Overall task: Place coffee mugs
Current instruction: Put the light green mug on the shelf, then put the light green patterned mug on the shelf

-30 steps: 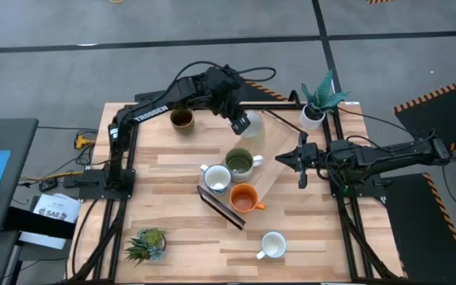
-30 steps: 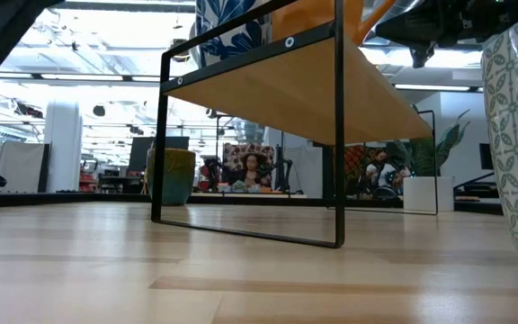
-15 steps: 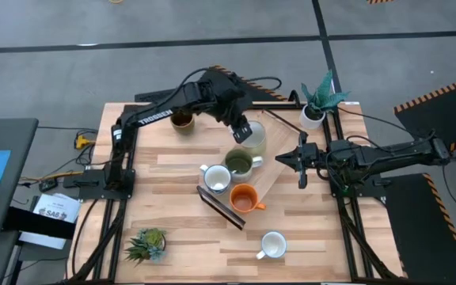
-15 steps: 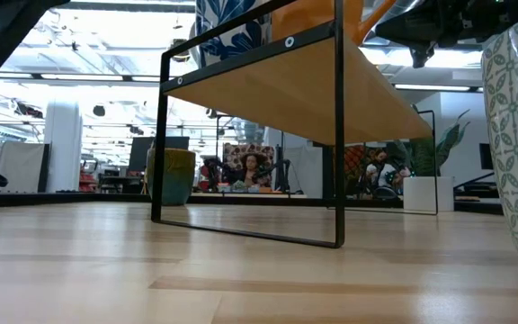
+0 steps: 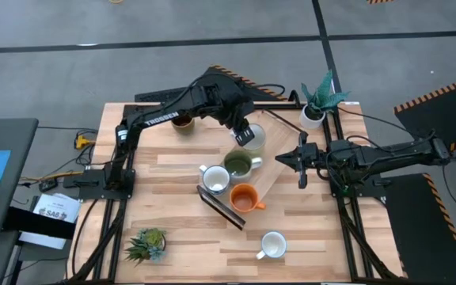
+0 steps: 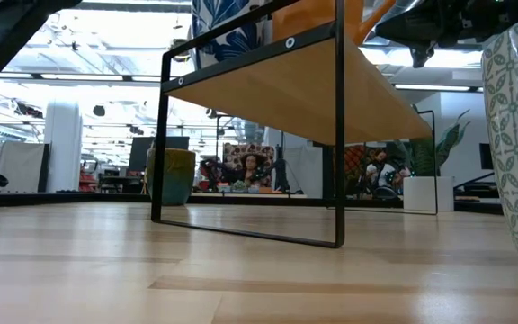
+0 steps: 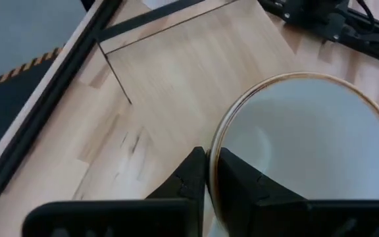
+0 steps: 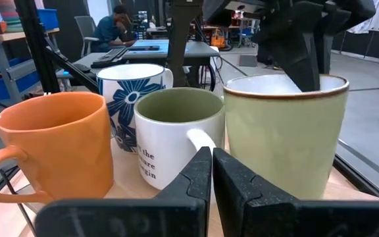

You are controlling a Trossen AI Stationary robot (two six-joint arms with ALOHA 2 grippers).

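My left gripper [image 5: 245, 134] is shut on a pale mug with a brown rim [image 5: 253, 138] over the far end of the raised wooden shelf [image 5: 270, 177]. On the shelf stand an olive-lined mug [image 5: 238, 164], a white blue-flowered mug [image 5: 215, 179] and an orange mug [image 5: 244, 198]. A dark brown mug [image 5: 182, 120] stands on the table at the far left, and a white mug [image 5: 273, 245] at the near edge. My right gripper [image 5: 298, 162] waits shut and level, to the right of the shelf. My left gripper pinches the pale mug's rim [image 7: 210, 153], one finger [image 7: 242, 181] inside the mug and one outside. The fingers [image 8: 299, 49] slant down from above and the far left. The mug is upright, its base down at the shelf board; whether it rests there I cannot tell.
A white pot with teal leaves [image 5: 316, 109] stands at the far right corner, and a small spiky plant [image 5: 146, 243] at the near left. A dark bar [image 5: 222, 207] lies at the shelf's near end. Bare table lies left of the shelf.
My left gripper has come down and toward the table's near edge with the pale mug, bringing it closer to the olive-lined mug on the shelf. The mug has stayed upright.
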